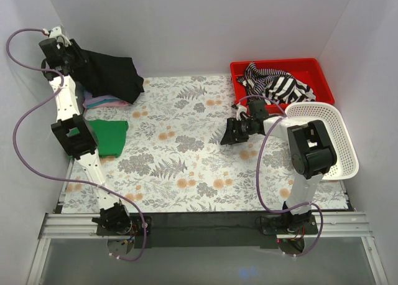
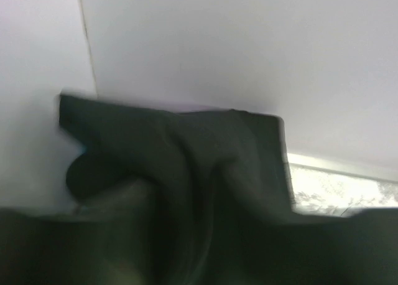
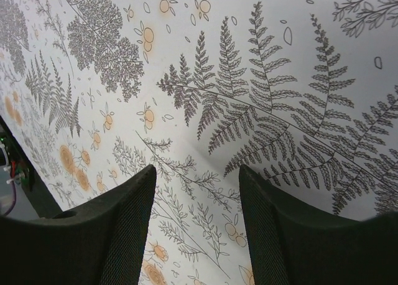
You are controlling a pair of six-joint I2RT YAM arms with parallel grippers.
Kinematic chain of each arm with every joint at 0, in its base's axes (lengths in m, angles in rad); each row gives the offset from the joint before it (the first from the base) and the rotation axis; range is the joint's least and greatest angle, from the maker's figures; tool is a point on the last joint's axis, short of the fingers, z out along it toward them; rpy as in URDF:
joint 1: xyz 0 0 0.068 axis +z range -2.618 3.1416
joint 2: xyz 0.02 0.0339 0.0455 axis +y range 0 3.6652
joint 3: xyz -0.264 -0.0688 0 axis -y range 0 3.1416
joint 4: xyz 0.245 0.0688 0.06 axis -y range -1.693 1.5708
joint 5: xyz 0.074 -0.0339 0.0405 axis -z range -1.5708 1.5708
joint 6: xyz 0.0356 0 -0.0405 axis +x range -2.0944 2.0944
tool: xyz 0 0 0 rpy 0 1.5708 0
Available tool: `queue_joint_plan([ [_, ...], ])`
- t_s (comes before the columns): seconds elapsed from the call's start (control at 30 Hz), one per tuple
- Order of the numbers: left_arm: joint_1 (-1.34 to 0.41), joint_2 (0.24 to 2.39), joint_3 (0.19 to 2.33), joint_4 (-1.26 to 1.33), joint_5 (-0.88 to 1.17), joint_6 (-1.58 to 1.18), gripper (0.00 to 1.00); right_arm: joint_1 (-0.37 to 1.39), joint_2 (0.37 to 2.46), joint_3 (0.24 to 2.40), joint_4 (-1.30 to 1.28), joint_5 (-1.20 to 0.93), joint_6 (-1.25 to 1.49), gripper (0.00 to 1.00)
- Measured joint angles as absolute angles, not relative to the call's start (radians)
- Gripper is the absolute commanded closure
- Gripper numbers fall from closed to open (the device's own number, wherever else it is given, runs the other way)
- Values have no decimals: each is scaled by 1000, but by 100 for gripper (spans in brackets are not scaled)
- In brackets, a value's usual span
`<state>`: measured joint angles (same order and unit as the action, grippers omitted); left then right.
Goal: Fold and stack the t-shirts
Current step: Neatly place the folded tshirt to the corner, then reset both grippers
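A black t-shirt (image 1: 112,76) hangs bunched at the far left corner, reaching up to my left gripper (image 1: 67,51) and draping down onto folded pink and lilac t-shirts (image 1: 102,101). The lower part of the left wrist view is filled with this black t-shirt (image 2: 186,167), which hides the fingers, so the grip cannot be made out. A folded green t-shirt (image 1: 112,135) lies by the left edge, partly behind the left arm. A black-and-white striped t-shirt (image 1: 277,83) lies crumpled in the red bin (image 1: 280,64). My right gripper (image 1: 227,134) (image 3: 196,173) hovers open and empty over the floral covering (image 3: 217,79).
A white mesh basket (image 1: 339,120) stands at the right edge, beside the right arm. The red bin sits at the back right. White walls close in the back and both sides. The floral covering (image 1: 186,148) spans the table.
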<state>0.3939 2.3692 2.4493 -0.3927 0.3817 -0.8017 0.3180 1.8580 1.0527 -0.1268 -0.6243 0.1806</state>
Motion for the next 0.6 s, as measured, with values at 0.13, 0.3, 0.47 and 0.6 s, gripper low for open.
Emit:
queue_joint_plan([
  [0.13, 398, 2454, 2433, -339, 338, -807, 21, 324, 1860, 1053, -124, -632, 181, 38],
  [0.3, 397, 2515, 2361, -336, 271, -802, 19, 333, 1860, 1053, -123, -634, 181, 38],
  [0.47, 380, 2481, 2308, -330, 236, -805, 18, 356, 1860, 1058, -125, -631, 180, 37],
  [0.6, 332, 2362, 2207, -336, 177, -810, 17, 371, 1861, 1085, -129, -625, 180, 37],
])
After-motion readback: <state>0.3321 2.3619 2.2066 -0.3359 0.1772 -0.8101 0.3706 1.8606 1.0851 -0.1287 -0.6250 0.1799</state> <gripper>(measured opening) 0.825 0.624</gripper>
